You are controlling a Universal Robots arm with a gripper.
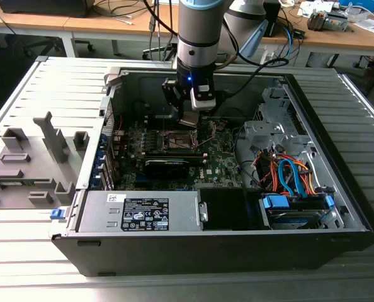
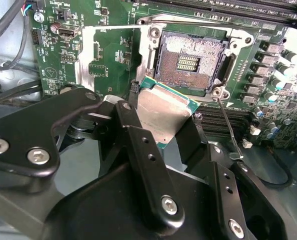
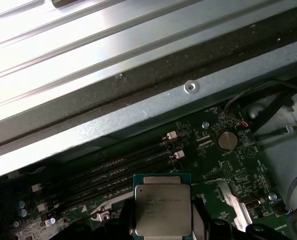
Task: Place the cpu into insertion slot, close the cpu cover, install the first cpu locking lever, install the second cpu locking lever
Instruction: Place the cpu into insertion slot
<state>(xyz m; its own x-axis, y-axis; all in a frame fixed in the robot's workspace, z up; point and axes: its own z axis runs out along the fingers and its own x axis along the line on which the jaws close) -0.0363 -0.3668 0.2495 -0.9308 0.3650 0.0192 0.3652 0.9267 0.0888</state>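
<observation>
— What sits closest to the lens?
— In the second wrist view it's the gripper (image 2: 158,131). Its black fingers (image 2: 138,150) are pinching the cpu (image 2: 164,111) by two opposite edges, with the metal top up and the chip tilted.

— Where is the cpu relative to the insertion slot?
— It is just beside the insertion slot (image 2: 191,62), held above the board and not seated. The slot's contacts lie exposed. The cpu cover (image 2: 142,60) is swung open away from the slot, and green board shows through its cutout.

— Is anything in the path?
— A thin wire lever (image 2: 227,125) stands raised at the slot's corner, close to one finger and the chip's edge. In the first wrist view the cpu (image 3: 162,210) has the memory slots (image 3: 113,175) just beyond it. A coin battery (image 3: 227,140) lies off to one side, and the case wall (image 3: 138,110) runs past those.

— Take me across the exterior view.
— At the left of the frame a grey plastic fixture (image 1: 29,163) stands on the slatted tabletop (image 1: 36,88). Lower centre-left, the power supply (image 1: 143,212) lies along the front of the computer case (image 1: 237,251). Behind it memory slots sit on the motherboard (image 1: 215,160). In the upper centre the arm (image 1: 199,38) stands vertical, with the gripper (image 1: 188,119) low over the board. Right of centre, orange and blue cables (image 1: 288,176) bunch in the drive bay.
</observation>
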